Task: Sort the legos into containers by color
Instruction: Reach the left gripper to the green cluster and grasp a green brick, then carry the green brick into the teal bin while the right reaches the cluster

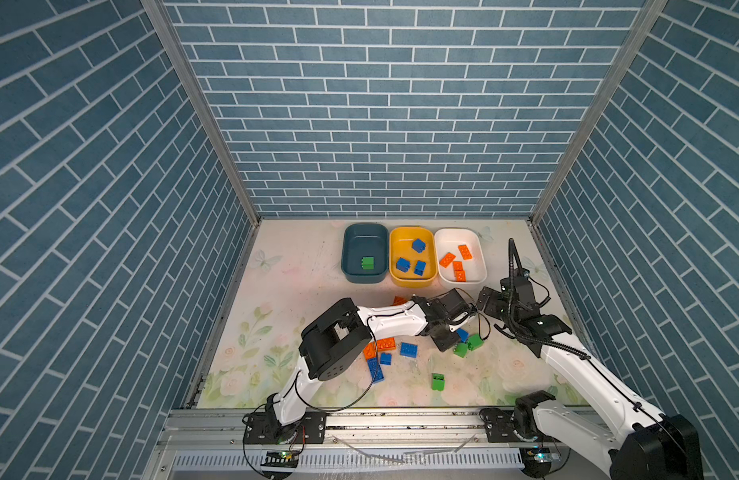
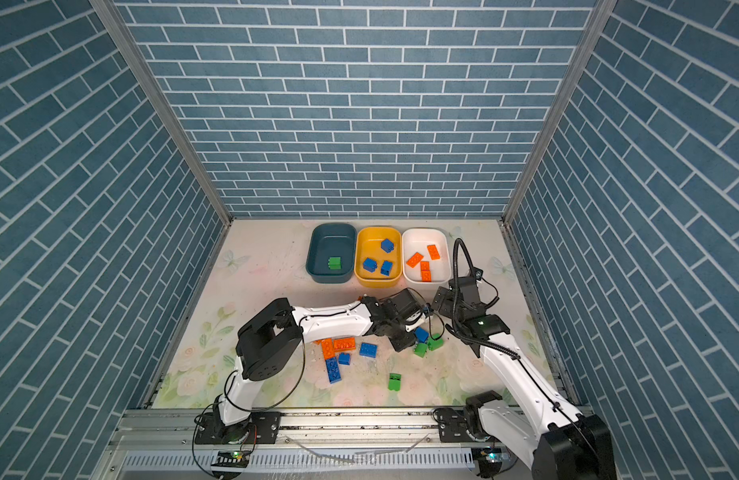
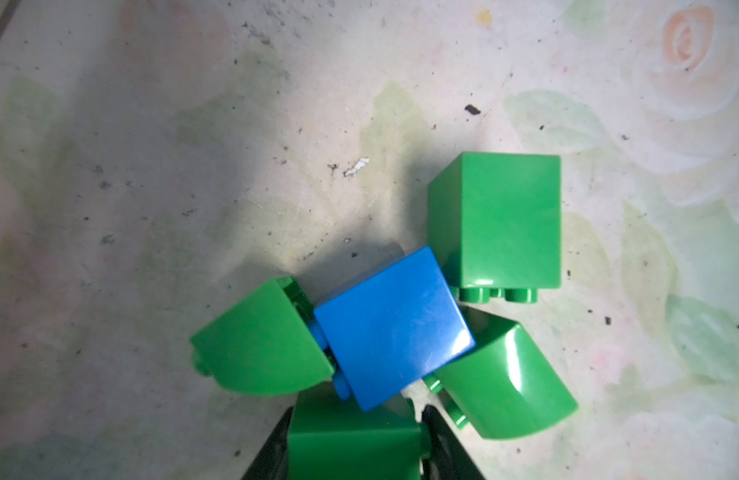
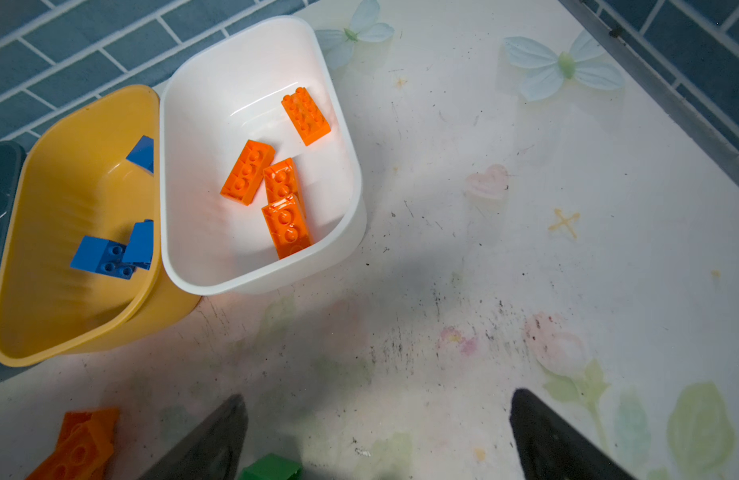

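The left fingers (image 3: 274,453) are closed against the flat sides of a glossy green brick (image 3: 353,451) in a cluster on the surface (image 1: 301,291). A smooth blue cube (image 3: 395,328) and curved green pieces (image 3: 260,345) crowd it. The right fingers (image 4: 210,444), black and tapered, stand wide apart, holding nothing. At the back sit rounded tubs (all shiny plastic): the teal tub (image 1: 343,253) holds a lone green block (image 1: 368,262), the yellow tub (image 1: 401,249) three blue blocks (image 1: 418,245), and the white tub (image 1: 449,239) four studded orange plates (image 1: 446,259). The surface is a scuffed, speckled floral print. Blue brick-patterned walls (image 1: 380,124) with metal posts (image 1: 203,112) enclose it.
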You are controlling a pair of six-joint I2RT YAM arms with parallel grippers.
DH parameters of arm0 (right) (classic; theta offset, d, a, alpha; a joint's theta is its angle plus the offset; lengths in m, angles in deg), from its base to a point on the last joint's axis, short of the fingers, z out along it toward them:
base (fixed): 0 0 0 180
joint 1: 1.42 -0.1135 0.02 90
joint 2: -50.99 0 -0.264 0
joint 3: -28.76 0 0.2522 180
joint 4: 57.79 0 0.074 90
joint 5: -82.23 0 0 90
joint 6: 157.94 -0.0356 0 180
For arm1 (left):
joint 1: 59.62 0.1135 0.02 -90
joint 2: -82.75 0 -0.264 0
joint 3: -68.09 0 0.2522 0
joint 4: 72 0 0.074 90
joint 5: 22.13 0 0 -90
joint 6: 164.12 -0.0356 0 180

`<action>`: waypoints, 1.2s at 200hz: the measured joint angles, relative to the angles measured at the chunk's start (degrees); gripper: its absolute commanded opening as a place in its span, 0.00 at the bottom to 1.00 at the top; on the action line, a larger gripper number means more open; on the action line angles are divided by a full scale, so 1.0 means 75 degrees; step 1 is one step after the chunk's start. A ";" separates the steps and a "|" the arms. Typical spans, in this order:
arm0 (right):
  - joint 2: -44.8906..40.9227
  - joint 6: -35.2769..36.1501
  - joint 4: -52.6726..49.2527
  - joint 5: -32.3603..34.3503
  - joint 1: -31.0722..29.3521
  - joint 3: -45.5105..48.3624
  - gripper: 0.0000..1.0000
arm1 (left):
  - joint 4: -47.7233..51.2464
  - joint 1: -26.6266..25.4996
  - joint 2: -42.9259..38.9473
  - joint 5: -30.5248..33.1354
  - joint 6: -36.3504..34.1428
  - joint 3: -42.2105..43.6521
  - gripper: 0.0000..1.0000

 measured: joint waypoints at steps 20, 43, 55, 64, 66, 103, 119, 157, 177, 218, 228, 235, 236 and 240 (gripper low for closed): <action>0.0204 0.0274 0.0006 -0.0332 0.0006 -0.0050 0.97 | 0.0012 0.0070 -0.0262 0.0009 0.0137 0.0286 0.40; 0.0495 0.0801 -0.0102 -0.0752 0.0023 -0.0087 0.96 | -0.0251 0.0265 -0.0799 0.0041 0.0353 0.0711 0.40; 0.0589 0.1014 -0.0169 -0.0944 0.0023 -0.0087 0.96 | -0.0405 0.0449 -0.1131 0.0047 0.0481 0.0836 0.40; 0.0615 0.1189 -0.0195 -0.1116 0.0023 -0.0087 0.96 | -0.0554 0.0624 -0.1367 0.0050 0.0565 0.0906 0.40; 0.0618 0.1230 -0.0201 -0.1154 0.0023 -0.0087 0.96 | -0.0595 0.0667 -0.1416 0.0052 0.0600 0.0924 0.40; 0.0621 0.1862 -0.0216 -0.1958 -0.0009 -0.0087 0.96 | -0.1198 0.1553 -0.2209 0.0055 0.1017 0.1311 0.41; 0.0621 0.2063 -0.0219 -0.2151 -0.0050 -0.0087 0.95 | -0.1370 0.1973 -0.2387 0.0099 0.1221 0.1425 0.41; 0.0679 0.2675 -0.0388 -0.2766 -0.0213 -0.0224 0.94 | -0.1644 0.3034 -0.2503 0.0347 0.1760 0.1457 0.42; 0.0790 0.3083 -0.0597 -0.3002 -0.0323 -0.0449 0.95 | -0.1644 0.3602 -0.2500 0.0627 0.2049 0.1454 0.44; 0.1300 0.4054 -0.1451 -0.3217 -0.0522 -0.0968 0.96 | -0.1498 0.4610 -0.2078 0.1102 0.2713 0.0787 0.45; 0.1483 0.4304 -0.1734 -0.3238 -0.0603 -0.1072 0.97 | -0.1472 0.4817 -0.1897 0.1166 0.2903 0.0562 0.45; 0.1629 0.4491 -0.1923 -0.3249 -0.0670 -0.1137 0.97 | -0.1437 0.4960 -0.1740 0.1186 0.3028 0.0391 0.45; 0.1661 0.4523 -0.1955 -0.3246 -0.0685 -0.1148 0.97 | -0.1434 0.4975 -0.1719 0.1189 0.3040 0.0370 0.46; 0.1731 0.4622 -0.2043 -0.3246 -0.0720 -0.1174 0.96 | -0.1399 0.5056 -0.1620 0.1186 0.3107 0.0256 0.46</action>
